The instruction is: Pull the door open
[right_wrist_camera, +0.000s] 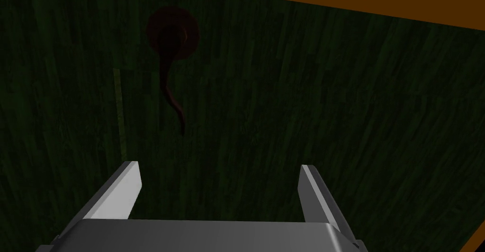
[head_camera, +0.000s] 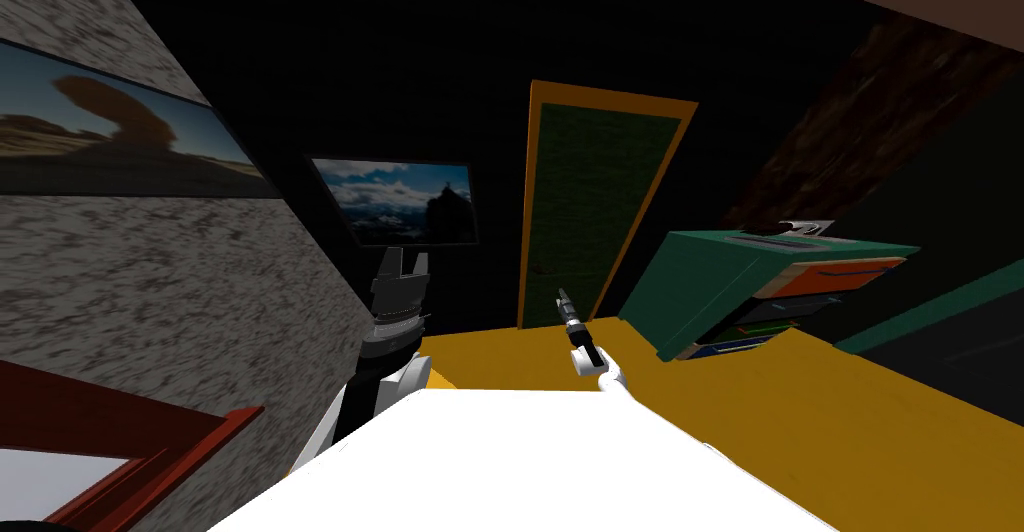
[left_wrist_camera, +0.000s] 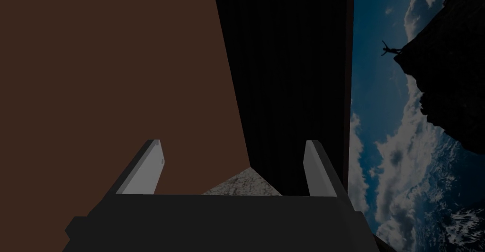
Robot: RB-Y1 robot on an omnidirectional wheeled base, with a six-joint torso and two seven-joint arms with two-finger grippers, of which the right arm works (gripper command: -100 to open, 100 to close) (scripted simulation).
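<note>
A dark green door (head_camera: 585, 206) in an orange frame (head_camera: 655, 191) stands shut straight ahead of me. In the right wrist view the door (right_wrist_camera: 308, 102) is close, with a dark reddish lever handle (right_wrist_camera: 171, 59) on a round rose beyond my left finger. My right gripper (right_wrist_camera: 219, 180) is open and short of the door, empty; in the head view it (head_camera: 563, 298) points at the door's lower part. My left gripper (left_wrist_camera: 234, 161) is open and empty, raised at my left (head_camera: 402, 261) near the wall.
A teal cabinet (head_camera: 720, 286) with coloured drawers stands to the right of the door. A dark red frame (head_camera: 150, 446) lies low on my left by the grey speckled wall. The floor (head_camera: 800, 406) is yellow-orange.
</note>
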